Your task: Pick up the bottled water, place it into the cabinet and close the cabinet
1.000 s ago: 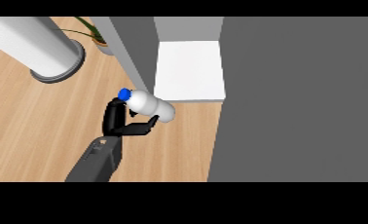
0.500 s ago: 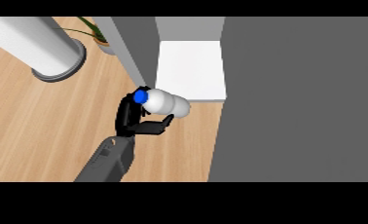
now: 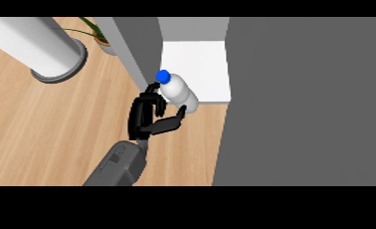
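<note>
While the left hand [image 3: 150, 118] curls round the bottle [image 3: 178, 92], the bottle lies tilted at the cabinet [image 3: 197, 73] shelf's front edge, cap pointing up-left; the shelf lies just beyond.

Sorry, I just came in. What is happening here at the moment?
One black hand holds a bottled water with a blue cap, its fingers curled round the bottle. The bottle is tilted and sits right at the front edge of the cabinet, over its white shelf. It is not yet set down inside. This is the left arm; no other hand shows.
</note>
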You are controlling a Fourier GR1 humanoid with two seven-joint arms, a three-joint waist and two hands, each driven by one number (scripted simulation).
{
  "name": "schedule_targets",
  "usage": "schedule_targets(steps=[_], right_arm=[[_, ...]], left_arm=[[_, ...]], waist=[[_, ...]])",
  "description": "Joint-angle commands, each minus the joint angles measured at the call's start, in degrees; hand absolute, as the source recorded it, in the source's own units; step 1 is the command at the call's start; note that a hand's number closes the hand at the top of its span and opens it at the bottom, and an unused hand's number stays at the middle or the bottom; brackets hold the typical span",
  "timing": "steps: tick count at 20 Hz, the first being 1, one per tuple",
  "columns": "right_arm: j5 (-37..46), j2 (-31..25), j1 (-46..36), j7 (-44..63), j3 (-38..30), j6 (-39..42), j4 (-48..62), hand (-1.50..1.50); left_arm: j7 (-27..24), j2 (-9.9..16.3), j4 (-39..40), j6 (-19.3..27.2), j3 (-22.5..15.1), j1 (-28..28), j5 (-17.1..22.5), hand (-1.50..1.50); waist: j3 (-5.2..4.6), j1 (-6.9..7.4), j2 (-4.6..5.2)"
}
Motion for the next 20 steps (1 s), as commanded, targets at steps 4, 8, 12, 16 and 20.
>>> schedule_targets(steps=[4, 8, 12, 16, 20], right_arm=[[0.25, -2.64, 4.13, 0.59, -0.32, 1.29, -6.83, -1.5], [-0.47, -2.59, 6.48, 2.18, -0.69, 0.73, -9.86, -1.5], [-5.99, -3.26, 6.51, -5.01, -6.14, 4.37, -3.28, -1.5], [-1.56, -1.14, 6.53, -3.68, -1.77, 2.28, -4.34, -1.5], [-5.9, -3.22, 8.84, -6.78, -6.04, 5.29, -4.35, -1.5]], left_arm=[[9.19, -1.02, -4.15, 10.73, -5.61, -15.33, 0.21, 1.5], [12.05, -1.04, -0.25, 11.26, -3.57, -19.01, 1.5, 1.5], [11.19, -1.04, 6.39, 14.09, -3.84, -24.88, 7.61, 1.5], [4.42, -1.04, 13.64, 13.91, -3.3, -24.85, 11.55, 1.5], [2.76, -1.04, 19.34, 17.58, -5.13, -28.84, 12.8, 1.5]], waist=[[0.16, -1.08, -0.2], [0.15, -0.83, -0.11], [0.18, -1.24, 0.17], [0.12, -1.55, 0.29], [0.17, -2.18, 0.4]])
